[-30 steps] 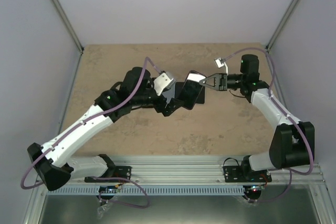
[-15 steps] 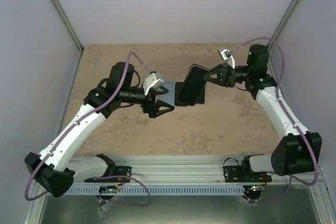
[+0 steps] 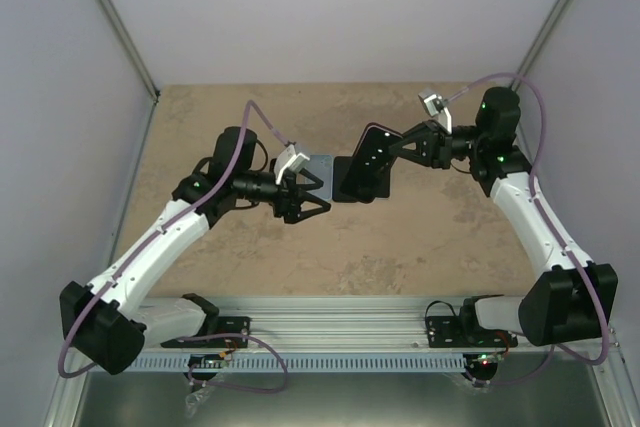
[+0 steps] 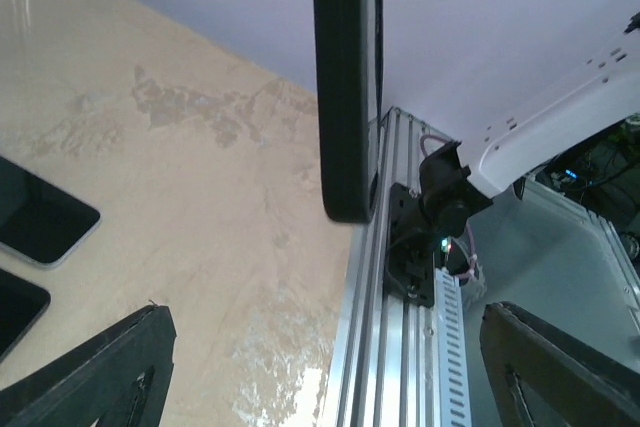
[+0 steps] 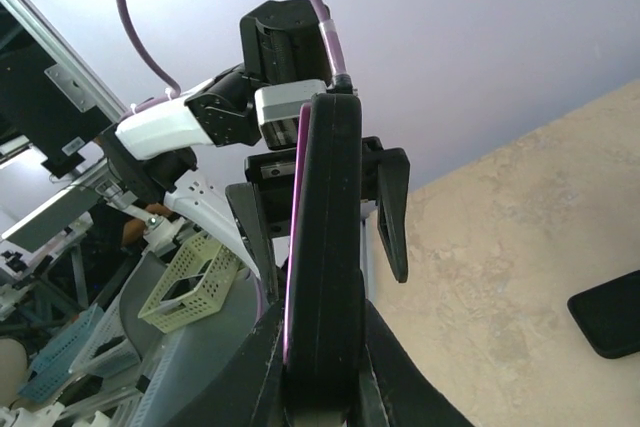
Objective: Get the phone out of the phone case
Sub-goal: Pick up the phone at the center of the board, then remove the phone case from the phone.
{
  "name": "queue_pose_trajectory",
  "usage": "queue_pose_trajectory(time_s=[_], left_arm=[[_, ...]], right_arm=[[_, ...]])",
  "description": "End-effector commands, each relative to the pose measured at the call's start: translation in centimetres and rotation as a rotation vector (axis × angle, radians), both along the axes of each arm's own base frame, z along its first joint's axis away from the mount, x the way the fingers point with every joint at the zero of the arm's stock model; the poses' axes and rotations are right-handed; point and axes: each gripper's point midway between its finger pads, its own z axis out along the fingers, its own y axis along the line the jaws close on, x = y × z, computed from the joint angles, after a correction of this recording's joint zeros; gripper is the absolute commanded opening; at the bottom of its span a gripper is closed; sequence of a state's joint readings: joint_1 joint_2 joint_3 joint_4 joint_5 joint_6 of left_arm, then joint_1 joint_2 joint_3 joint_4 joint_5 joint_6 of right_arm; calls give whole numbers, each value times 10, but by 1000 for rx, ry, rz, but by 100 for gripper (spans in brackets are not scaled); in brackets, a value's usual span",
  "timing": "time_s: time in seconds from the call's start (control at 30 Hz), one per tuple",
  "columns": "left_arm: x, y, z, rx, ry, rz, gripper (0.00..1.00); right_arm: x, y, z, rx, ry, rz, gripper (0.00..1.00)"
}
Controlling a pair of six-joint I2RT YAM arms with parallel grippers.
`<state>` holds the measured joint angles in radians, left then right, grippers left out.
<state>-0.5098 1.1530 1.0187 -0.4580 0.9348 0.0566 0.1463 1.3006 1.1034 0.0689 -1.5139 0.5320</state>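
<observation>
Now we pinch the cased phone (image 5: 322, 247) aloft in our right gripper (image 3: 398, 150), our left gripper (image 3: 318, 194) spread near it, not touching.

Black cased phone (image 5: 322, 247) edge-on, upright, seemingly aloft.

We logged a beige, mottled worktop (image 3: 400, 247). At least three flat things lay on it mid-surface, just beside each other: a pale blue slab (image 4: 45, 219) and two black slabs (image 4: 12, 309).
</observation>
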Motion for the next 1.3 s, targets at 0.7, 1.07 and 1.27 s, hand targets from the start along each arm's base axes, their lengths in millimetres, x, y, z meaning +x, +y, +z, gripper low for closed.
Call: queue_pose_trajectory(time_s=[0.7,1.07,1.27], left_arm=[[31,-11,16,-84,34,97,75],[46,-7,4,-35,28,180,72],[41,-8,5,-43,23,151,73]], right_arm=[[-9,8,7,7,-18,40,1],[-13,8,11,10,-27,51,0],[-11,8,10,9,-26,43,1]])
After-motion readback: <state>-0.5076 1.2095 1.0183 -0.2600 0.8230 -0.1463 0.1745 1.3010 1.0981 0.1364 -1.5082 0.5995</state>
